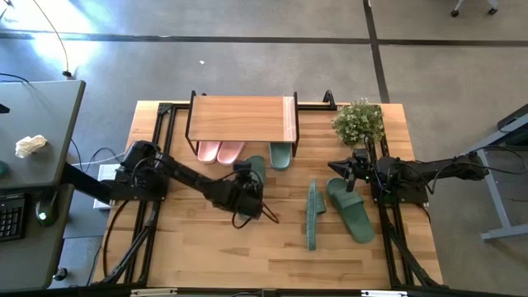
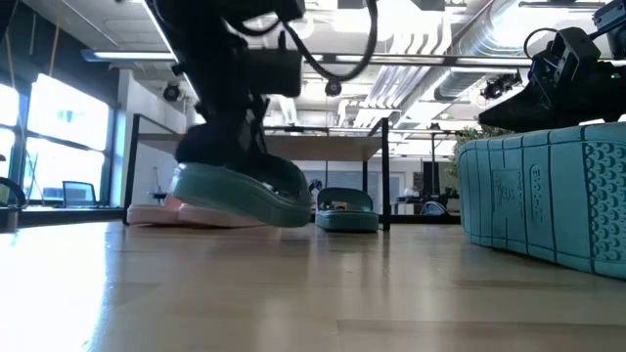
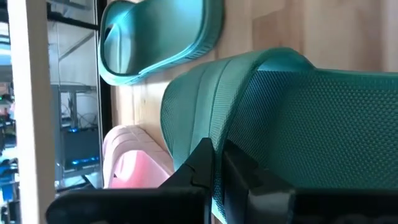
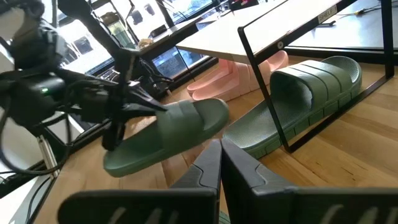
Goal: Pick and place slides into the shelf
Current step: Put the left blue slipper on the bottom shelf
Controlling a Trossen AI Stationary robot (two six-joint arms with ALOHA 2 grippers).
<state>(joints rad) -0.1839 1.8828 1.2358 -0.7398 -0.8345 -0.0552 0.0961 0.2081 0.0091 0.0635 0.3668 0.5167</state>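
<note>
My left gripper (image 1: 247, 186) is shut on a dark green slide (image 1: 256, 169) just in front of the shelf (image 1: 242, 115), which has a light plank top and a thin black frame. Under the shelf, the pink pair (image 1: 219, 151) and another green slide (image 1: 280, 154) rest on their soles. Two more green slides lie on the table's right half, one on its side edge (image 1: 313, 216) and one flat (image 1: 351, 210). My right gripper (image 4: 221, 152) is shut and hovers above that flat slide's far end, touching nothing. My left gripper pinches the held slide's ribbed strap (image 3: 219, 140) at its edge between the two fingers (image 3: 199, 163). The fingers come from above and from the table's left. The slide (image 2: 245, 196) is lifted clear of the table and tilted, one end lower (image 2: 293, 213).
A potted plant (image 1: 359, 121) stands at the table's far right corner, close to my right arm. The shelf's black frame posts (image 4: 264, 93) stand beside the green slide under it. The near half of the wooden table (image 1: 247, 256) is bare board but for the two green slides on the right, which reach into it.
</note>
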